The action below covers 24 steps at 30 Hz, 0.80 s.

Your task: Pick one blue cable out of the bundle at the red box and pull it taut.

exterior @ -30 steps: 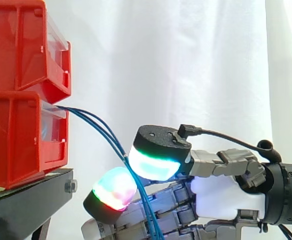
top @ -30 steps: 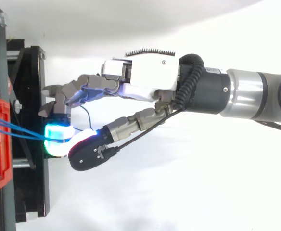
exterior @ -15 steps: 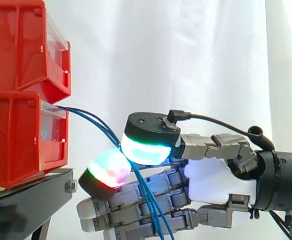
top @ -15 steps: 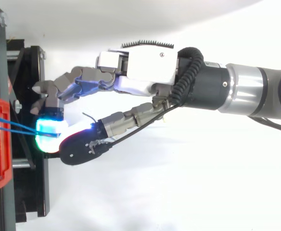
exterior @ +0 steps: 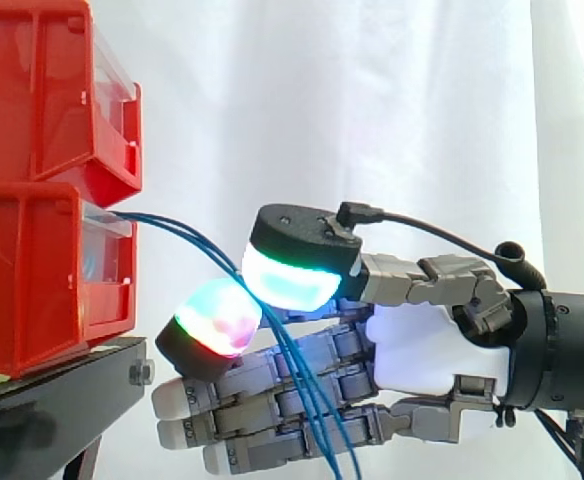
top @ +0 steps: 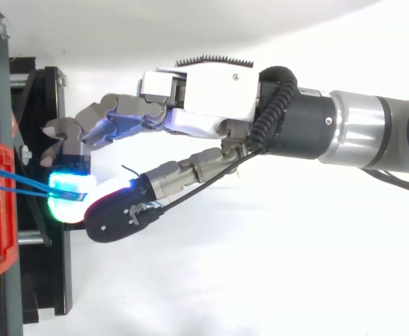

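Over the last second the hand (exterior: 422, 350) crept toward the red box (exterior: 32, 280) and rose a bit, and its two glowing pads (exterior: 217, 320) are now pinched on the blue cables (exterior: 187, 240) just off the black stand's (exterior: 62, 400) front edge. Looks like it's got the whole bunch, not one, and they still droop from the box, so no pull yet.

This looks like a robotics lab test cell. A white curtain (exterior: 392, 120) hangs as a plain backdrop. Stacked red storage bins (exterior: 32, 270) sit on a black metal stand (exterior: 52, 400). Thin blue cables (exterior: 312, 410) trail from the lower bin. An industrial arm (top: 372, 133) carries a many-fingered hand (exterior: 432, 350) with glowing fingertip pads (exterior: 282, 285).
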Tool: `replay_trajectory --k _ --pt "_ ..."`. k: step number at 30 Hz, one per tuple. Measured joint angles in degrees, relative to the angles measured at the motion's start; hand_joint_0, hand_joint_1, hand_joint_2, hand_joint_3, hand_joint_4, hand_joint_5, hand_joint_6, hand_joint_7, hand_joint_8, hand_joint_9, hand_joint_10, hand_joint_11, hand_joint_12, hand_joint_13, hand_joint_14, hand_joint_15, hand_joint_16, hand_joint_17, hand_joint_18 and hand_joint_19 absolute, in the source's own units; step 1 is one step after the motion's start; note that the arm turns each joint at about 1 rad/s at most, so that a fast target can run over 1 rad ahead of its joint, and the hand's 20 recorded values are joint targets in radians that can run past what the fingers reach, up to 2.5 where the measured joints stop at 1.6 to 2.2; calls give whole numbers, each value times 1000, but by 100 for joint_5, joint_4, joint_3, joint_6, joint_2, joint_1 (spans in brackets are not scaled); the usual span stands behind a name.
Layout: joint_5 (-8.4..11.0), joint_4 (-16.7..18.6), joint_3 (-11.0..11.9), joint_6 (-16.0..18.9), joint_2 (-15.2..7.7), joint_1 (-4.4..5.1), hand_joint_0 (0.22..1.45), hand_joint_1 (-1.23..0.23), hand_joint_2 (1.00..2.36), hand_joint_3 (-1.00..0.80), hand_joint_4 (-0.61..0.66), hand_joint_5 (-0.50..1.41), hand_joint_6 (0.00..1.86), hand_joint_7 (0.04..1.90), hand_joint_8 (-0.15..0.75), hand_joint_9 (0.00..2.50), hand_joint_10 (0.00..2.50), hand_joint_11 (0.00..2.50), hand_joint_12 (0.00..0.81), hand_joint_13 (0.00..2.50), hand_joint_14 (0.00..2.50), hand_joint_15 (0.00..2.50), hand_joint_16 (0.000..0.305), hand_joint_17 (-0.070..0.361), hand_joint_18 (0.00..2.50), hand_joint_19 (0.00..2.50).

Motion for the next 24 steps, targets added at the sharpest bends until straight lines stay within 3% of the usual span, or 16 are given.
replay_trajectory --k 6,15,24 --pt "0 0 2 -2 5 0 542 -745 1006 -403 148 -175 859 896 322 497 5 213 348 237 3 100 58 131 80 66" --pt "0 0 5 -2 13 1 580 -736 1010 -319 156 -164 862 956 321 541 5 228 341 272 4 108 57 128 108 80" --pt "0 0 7 -3 17 1 527 -718 1003 -464 171 -156 859 937 343 585 5 249 354 285 3 113 59 132 129 93"
